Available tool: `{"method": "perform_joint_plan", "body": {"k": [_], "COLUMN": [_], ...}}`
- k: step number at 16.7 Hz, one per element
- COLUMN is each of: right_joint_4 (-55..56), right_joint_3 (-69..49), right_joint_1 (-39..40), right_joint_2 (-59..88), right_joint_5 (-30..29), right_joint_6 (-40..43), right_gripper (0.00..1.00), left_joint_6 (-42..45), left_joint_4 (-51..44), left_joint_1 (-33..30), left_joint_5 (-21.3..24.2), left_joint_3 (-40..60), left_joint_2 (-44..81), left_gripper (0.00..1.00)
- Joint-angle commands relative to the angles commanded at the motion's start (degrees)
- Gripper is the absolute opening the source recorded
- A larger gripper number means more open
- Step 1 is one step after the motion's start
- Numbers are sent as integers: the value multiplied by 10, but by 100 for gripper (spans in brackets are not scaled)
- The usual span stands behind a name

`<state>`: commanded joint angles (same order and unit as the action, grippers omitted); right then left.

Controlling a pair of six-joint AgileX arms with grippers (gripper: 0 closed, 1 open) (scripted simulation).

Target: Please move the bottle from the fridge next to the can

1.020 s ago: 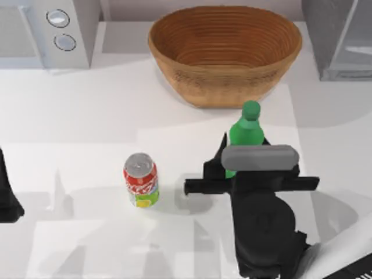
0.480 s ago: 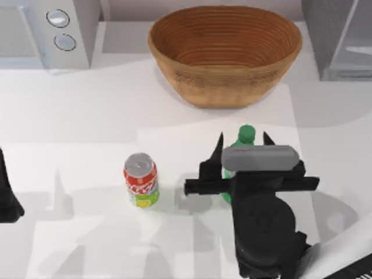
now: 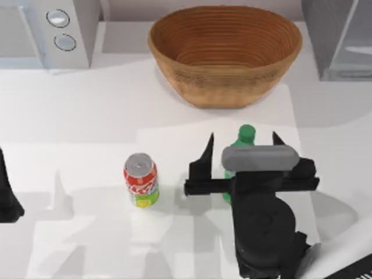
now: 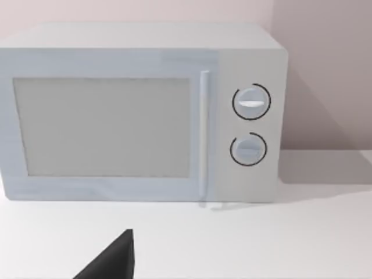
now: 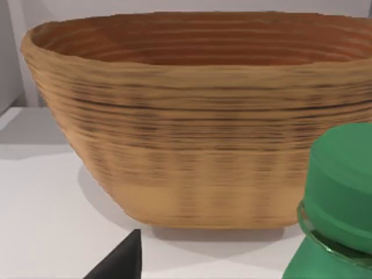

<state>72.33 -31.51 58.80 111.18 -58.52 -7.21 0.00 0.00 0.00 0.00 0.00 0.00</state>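
The right claw [image 3: 242, 142] hangs with its fingers spread apart either side of the bottle [image 3: 243, 139], which stands on the worktop [image 3: 87, 116] right of the can [image 3: 140, 179], apart from it. From the wrist, the bottle's green cap [image 5: 343, 180] looms close before the basket [image 5: 192, 110]. Behind the basket's right end sits the fridge [image 3: 340, 38]. The left claw [image 3: 7, 195] is parked left of the can; whether it is open or closed, I cannot tell. Its wrist faces the microwave [image 4: 139, 110].
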Motion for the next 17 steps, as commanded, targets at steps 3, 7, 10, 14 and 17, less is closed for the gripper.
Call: {"method": "perform_joint_plan", "body": {"k": [3,7,10,14,17], "right_joint_4": [0,-3,-4,-4,-16], "right_joint_3": [1,23,32,29,25], "right_joint_1": [1,38,53,47,16], "right_joint_2": [-1,-15,-22,-25,-77], "right_joint_5": [-2,-38,-53,-47,-5], "right_joint_6": [0,-11,-15,-14,-6], "right_gripper": [100,100,100,100,100], "left_joint_6": [0,0,0,0,0], "left_joint_4": [0,0,0,0,0], "left_joint_1": [0,0,0,0,0], "left_joint_5": [0,0,0,0,0], "left_joint_3": [0,0,0,0,0], "left_joint_2": [0,0,0,0,0], "left_gripper": [100,100,100,100,100]}}
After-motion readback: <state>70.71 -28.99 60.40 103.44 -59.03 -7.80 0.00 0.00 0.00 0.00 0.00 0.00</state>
